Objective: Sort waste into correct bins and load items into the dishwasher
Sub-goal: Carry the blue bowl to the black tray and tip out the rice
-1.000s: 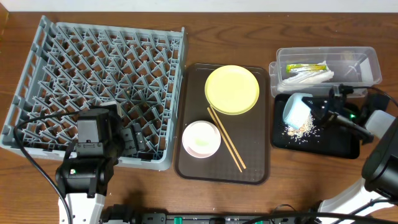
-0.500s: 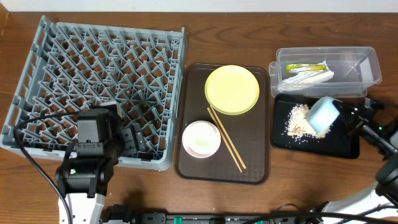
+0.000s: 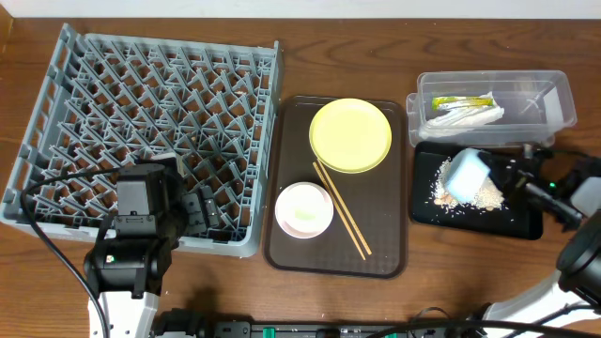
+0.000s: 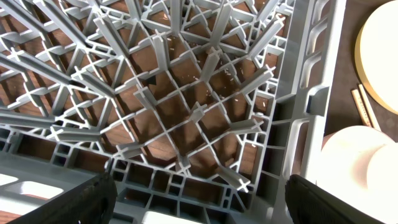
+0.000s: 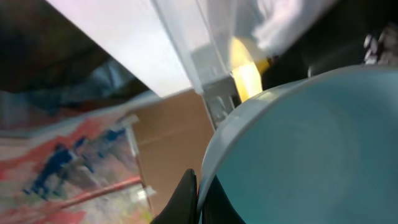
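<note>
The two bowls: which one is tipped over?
The light-blue bowl, tipped over the black tray; the white-pinkish bowl sits upright on the brown tray.

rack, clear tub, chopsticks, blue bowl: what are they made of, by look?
Dish rack: matte grey moulded plastic, thin ribbed grid.
Clear tub: transparent plastic, wrappers visible through its walls.
Chopsticks: pale wood or bamboo, tan and unglossy.
Light-blue bowl: smooth with soft sheen, probably plastic or melamine; ceramic not ruled out.

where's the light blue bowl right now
Overhead view, far right: the light-blue bowl is tilted over the black tray and its crumbs, held by the right gripper, just below the clear tub.
</note>
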{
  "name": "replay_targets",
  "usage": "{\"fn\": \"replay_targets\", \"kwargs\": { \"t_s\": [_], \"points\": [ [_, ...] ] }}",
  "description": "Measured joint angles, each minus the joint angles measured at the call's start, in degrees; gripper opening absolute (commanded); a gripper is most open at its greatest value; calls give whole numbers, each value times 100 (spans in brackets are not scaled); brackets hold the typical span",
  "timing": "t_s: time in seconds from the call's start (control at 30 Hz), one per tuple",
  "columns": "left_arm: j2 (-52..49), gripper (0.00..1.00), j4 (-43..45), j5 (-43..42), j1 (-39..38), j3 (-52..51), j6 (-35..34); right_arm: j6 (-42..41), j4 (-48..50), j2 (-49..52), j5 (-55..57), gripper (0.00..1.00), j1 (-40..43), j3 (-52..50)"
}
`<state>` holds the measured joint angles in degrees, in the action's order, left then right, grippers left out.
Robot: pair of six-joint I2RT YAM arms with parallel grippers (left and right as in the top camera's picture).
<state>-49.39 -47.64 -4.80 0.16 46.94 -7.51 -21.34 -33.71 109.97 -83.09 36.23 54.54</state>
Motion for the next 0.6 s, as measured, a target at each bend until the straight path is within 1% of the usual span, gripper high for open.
{"fn": "replay_targets", "kwargs": {
  "t_s": [0.1,0.2,0.43,0.6],
  "points": [
    [0,90,2,2,0,0,0,232,-348,-103,232,1,-210,-2],
    [0,89,2,2,0,0,0,398,-527,-437,621,1,-358,-2],
    [0,90,2,2,0,0,0,511,-634,-1884,1499,1,-629,-4],
    [0,89,2,2,0,0,0,579,-505,-2673,2371,1,-1217,-4]
  ]
}}
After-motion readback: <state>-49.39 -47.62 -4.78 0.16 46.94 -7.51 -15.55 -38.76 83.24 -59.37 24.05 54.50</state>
